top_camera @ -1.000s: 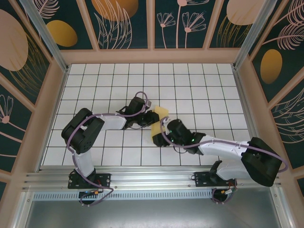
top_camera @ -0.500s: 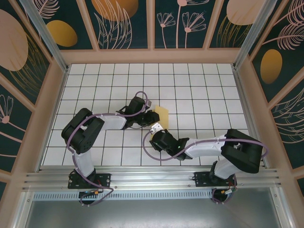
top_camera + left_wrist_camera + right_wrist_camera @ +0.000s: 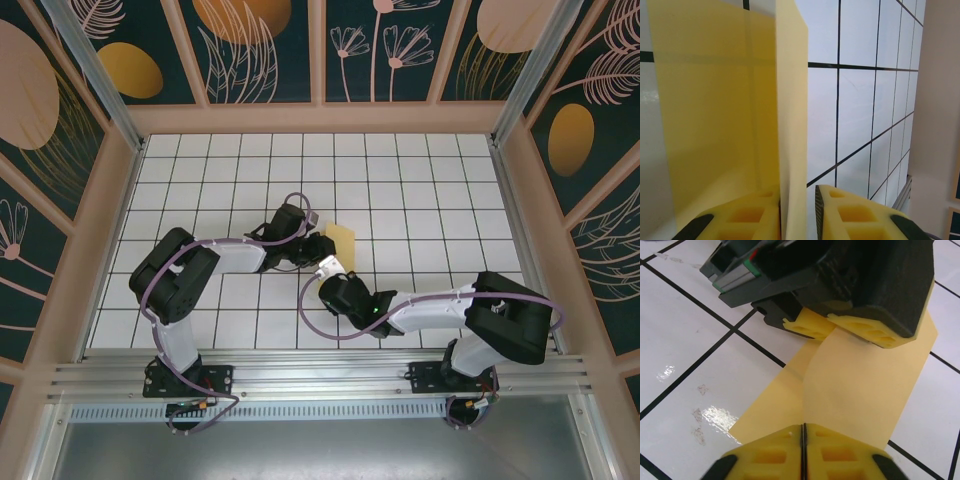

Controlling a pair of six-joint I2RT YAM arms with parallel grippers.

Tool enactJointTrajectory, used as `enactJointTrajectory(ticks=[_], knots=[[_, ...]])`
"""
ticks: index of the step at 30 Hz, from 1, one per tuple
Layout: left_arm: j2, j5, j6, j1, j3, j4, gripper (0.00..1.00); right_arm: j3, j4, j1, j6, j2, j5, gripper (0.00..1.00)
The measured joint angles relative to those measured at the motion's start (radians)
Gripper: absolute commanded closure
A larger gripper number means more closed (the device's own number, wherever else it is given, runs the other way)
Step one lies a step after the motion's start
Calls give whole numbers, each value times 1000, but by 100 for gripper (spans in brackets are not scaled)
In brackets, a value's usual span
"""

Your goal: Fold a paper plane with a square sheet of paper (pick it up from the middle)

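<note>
**A:** Checking the left gripper (image 3: pixel 797 202) first: its yellow foam pads (image 3: pixel 740 217) are part open around the thin pale-yellow square sheet of paper (image 3: pixel 715 110). The sheet stands on edge between them and looks doubled over along one straight fold.

**B:** Right side?

**A:** The right gripper (image 3: pixel 804 440) has its pads nearly together, still closing. The sheet's near edge runs right up to them on the white grid-tiled table (image 3: pixel 685 340). Can't tell whether any paper is caught between them or just lies under the tips.

**B:** Where's the sheet overall?

**A:** Mid-table, between the two wrists. One end is up in the left gripper, and the rest slopes down to the tiles toward the right gripper. From above, the two grippers sit just beside each other, with yellow poking out past the left one on its right.

**B:** Which step?

**A:** My read is early folding. One centre fold is in, but there's no pointed nose and no wings, so it's not a dart yet.

**B:** Next move?

**A:** Probably pressing that crease flat, or bringing a corner to the centre line. Left should hold firm as the anchor. Right needs a clean hold on one layer only. The paper is thin, so a hard pull could tear it or slip it out of the left pads.
</note>
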Motion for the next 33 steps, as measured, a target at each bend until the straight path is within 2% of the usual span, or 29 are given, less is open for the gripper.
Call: enactJointTrajectory(ticks=[3, 6, 8, 17, 23, 28, 33], knots=[[-21, -20, 3, 0, 0, -35, 66, 1, -8, -1, 3, -10, 3, 100], [-70, -68, 5, 0, 0, -84, 64, 6, -18, -8, 17, -31, -4, 100], [-113, -115, 8, 1, 0, -122, 60, 19, -22, -16, 33, -41, -21, 100], [-372, -362, -7, 35, -64, -237, 56, 142, -84, -92, 186, -36, -162, 100], [-512, -475, -43, 41, -162, -257, 58, 208, -182, -151, 293, -24, -210, 100], [-551, -496, -52, 41, -206, -262, 64, 261, -257, -173, 356, -41, -233, 100], [-554, -467, -52, 41, -216, -253, 70, 298, -282, -179, 433, -45, -262, 100]])
